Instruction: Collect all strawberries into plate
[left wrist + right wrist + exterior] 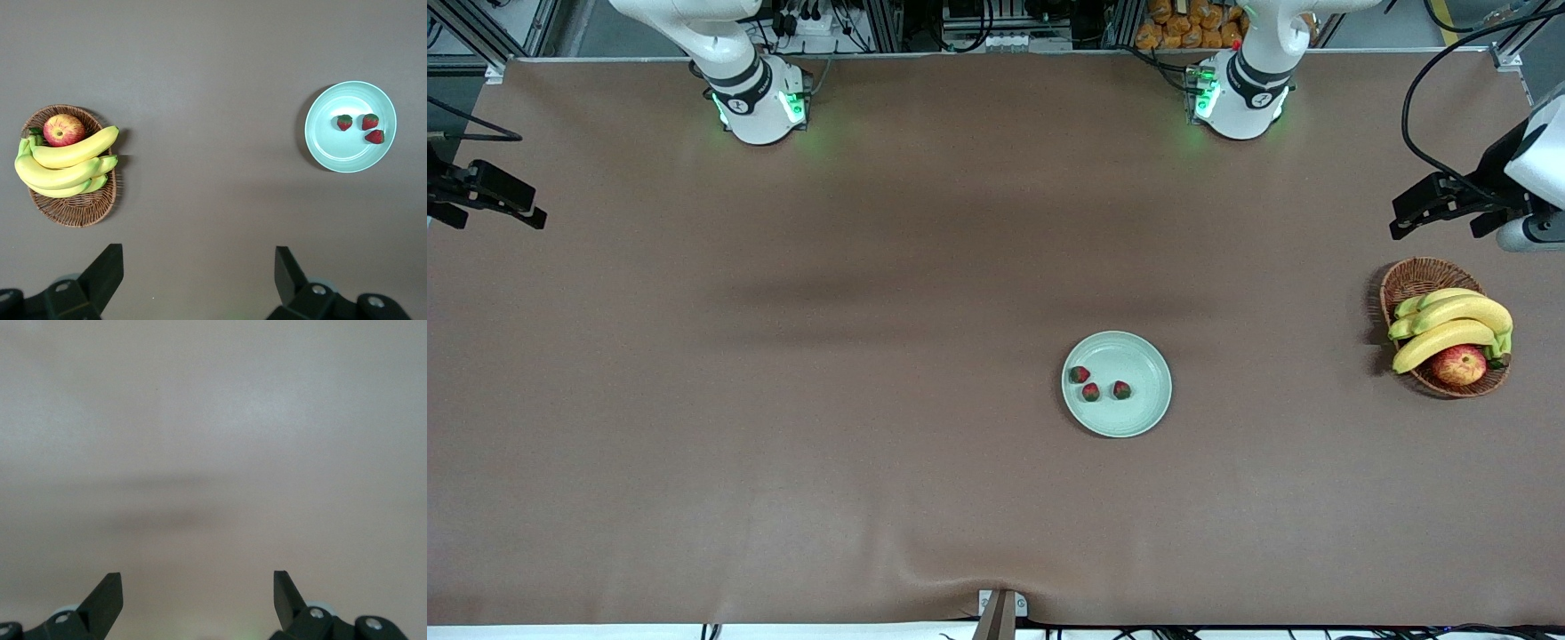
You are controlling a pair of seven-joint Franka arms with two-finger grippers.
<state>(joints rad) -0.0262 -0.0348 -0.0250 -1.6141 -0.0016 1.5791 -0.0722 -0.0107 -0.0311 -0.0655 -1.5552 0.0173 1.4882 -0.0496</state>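
Right gripper (534, 216): fingers spread, empty, over table edge at right arm's end | table (783, 400): broad bare middle | plate (1138, 416): three strawberries (1090, 392) inside, apart | wicker basket (1414, 277): bananas (1449, 324), one apple (1459, 364), near left arm's edge | left gripper (1398, 227): released, above basket.

- You see a round, pale mint-green plate (1117, 356) with a smooth, glossy glaze.
- The bench (783, 400) wears a matt brown cloth, slightly rippled.
- Your brown wicker basket (1412, 277) looks rough and woven.
- The three small red strawberries (1090, 392) show a faint sheen.
- The yellow bananas (1449, 324) have smooth, waxy skins.
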